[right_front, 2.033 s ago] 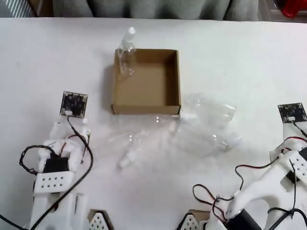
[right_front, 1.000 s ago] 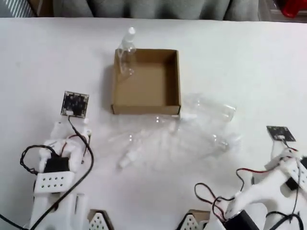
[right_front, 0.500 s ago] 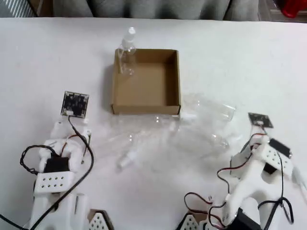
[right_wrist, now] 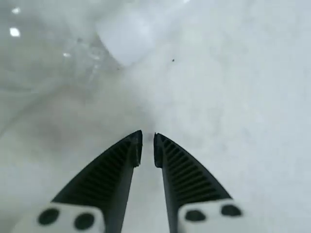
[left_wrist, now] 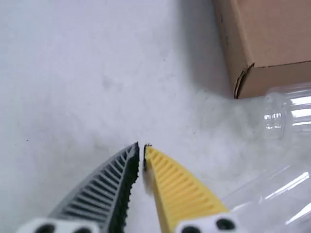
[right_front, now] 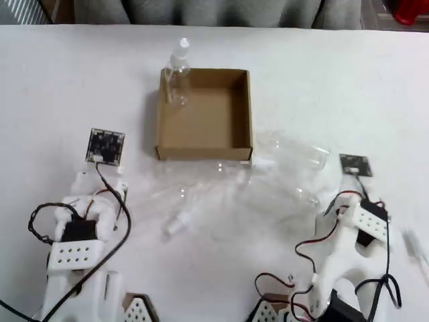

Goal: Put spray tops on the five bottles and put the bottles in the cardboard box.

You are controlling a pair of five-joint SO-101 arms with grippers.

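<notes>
A spray top [right_wrist: 125, 40] lies just ahead of the right claw [right_wrist: 147, 149].

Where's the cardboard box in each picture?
High view: cardboard box in the middle, toward the back.
Left wrist view: one corner of the cardboard box, beyond the left hand, clear bottles beside it.
Right wrist view: a bottle's white top ahead of the right hand.
Shared landmark: the clear bottles by the box.

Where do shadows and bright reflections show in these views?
High view: the clear bottles on the white table show mostly as faint glints. Left wrist view: a soft shadow lies beside the cardboard box; streaks of light cross a bottle. Right wrist view: small glints on clear plastic.
</notes>
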